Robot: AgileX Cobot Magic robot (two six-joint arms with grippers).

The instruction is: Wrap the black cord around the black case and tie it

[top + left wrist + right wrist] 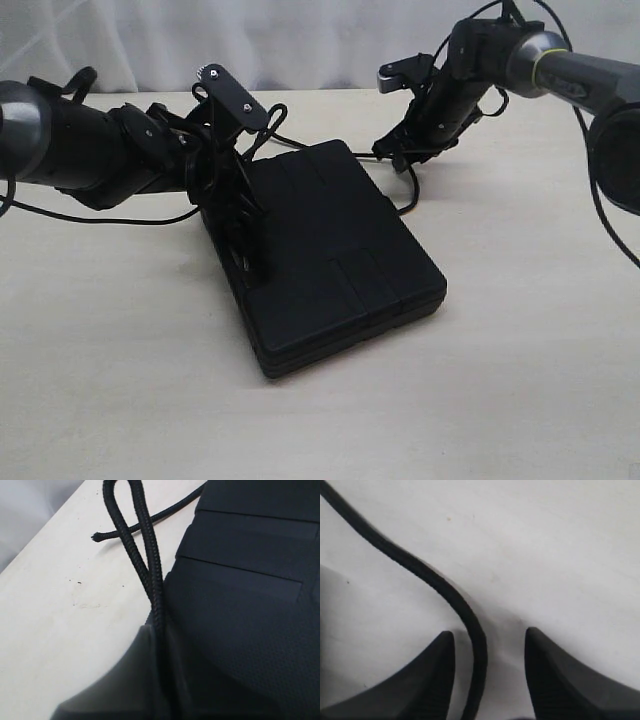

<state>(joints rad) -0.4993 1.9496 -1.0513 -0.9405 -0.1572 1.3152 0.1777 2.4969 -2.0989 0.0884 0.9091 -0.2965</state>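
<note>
I note open surface (pixel 120 400) along the near side and right of the black case (pixel 340 250). The left hand (pixel 159 630) obstructs the case's left edge; the black cord (pixel 440 587) runs between the parted fingers of the right hand (pixel 488 632) at the far corner.

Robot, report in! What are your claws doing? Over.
Left claw shut on black cord beside black case. Right claw open around cord, not gripping. Nothing blocking.

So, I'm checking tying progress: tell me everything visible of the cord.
The cord is thin, black, braided. Two strands run together into the shut left gripper, beside the case edge; a frayed end lies on the table. Another stretch curves on the table between the open right gripper's fingers. No knot shows.
</note>
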